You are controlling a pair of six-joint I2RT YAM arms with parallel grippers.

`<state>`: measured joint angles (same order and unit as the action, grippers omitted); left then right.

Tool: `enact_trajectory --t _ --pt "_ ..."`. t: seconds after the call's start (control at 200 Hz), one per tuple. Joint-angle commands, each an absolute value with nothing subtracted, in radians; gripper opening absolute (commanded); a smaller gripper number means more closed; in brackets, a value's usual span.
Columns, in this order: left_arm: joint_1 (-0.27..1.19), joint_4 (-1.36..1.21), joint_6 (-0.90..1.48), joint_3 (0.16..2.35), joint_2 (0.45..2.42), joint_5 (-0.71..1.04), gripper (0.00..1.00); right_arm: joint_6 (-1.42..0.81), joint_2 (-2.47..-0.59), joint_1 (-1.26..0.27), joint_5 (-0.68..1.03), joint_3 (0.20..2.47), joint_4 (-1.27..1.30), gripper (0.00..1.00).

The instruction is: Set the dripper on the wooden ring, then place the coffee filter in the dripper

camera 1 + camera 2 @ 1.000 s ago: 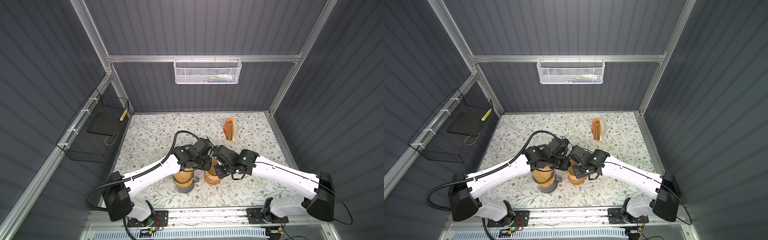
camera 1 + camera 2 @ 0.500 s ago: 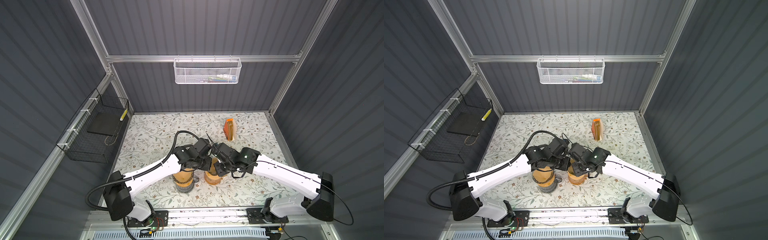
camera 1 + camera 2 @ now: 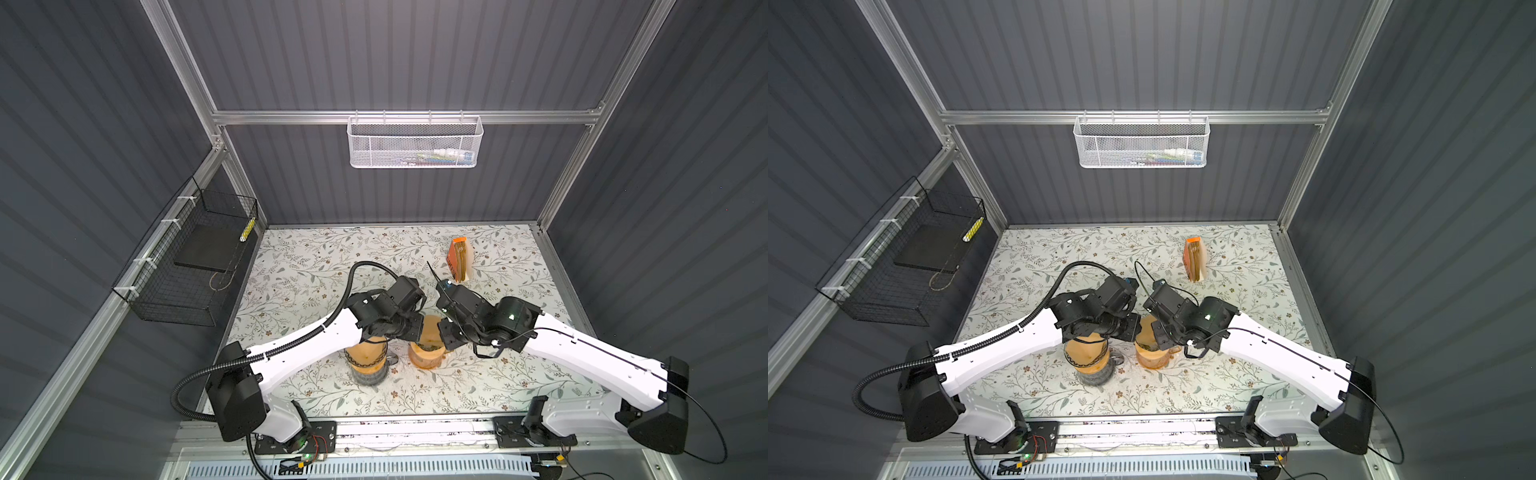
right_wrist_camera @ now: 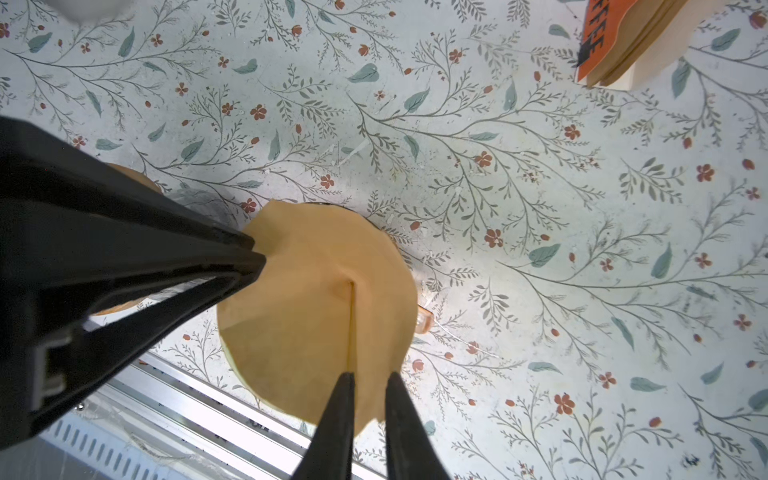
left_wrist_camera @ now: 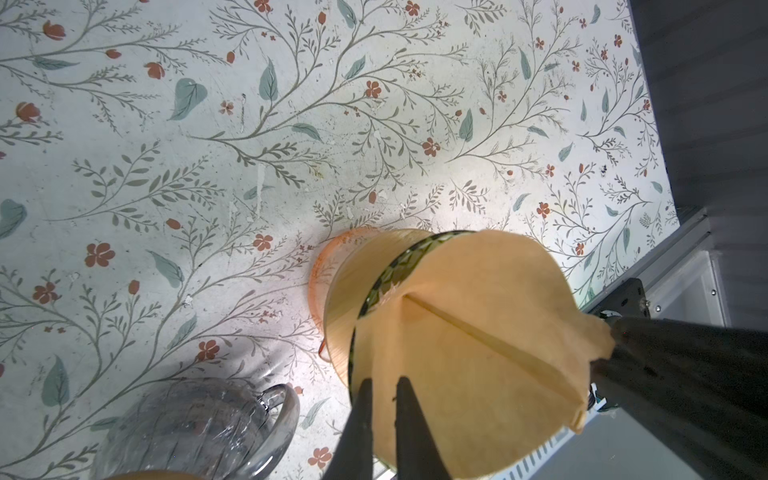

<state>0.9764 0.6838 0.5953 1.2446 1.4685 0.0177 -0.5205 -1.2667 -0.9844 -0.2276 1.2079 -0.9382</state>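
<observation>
Here the coffee filter (image 4: 299,316) has its seam toward right hand (image 4: 370,378).

A white mesh basket (image 3: 414,143) hangs behind the floral tabletop (image 3: 316,257), a black wire basket (image 3: 187,266) to its left.

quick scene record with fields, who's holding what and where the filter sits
coffee filter: opened out, over the dripper; cannot tell if fully seated
left hand: pinching the filter's rim
right hand: pinching the rim at another spot
glass carafe: on the table beside the dripper
filter box: farther back, apart from both arms
</observation>
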Motion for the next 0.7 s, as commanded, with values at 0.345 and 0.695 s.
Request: enact_trajectory --t 0.345,0.695 --pt "0.981 0.696 0.577 1.268 1.477 0.014 0.14 -0.527 -1.302 -0.974 -0.245 1.152 -0.927 0.1" --pt "0.981 0.696 0.577 1.261 1.48 0.015 0.14 -0.527 -1.325 -0.974 -0.224 1.139 -0.899 0.1"
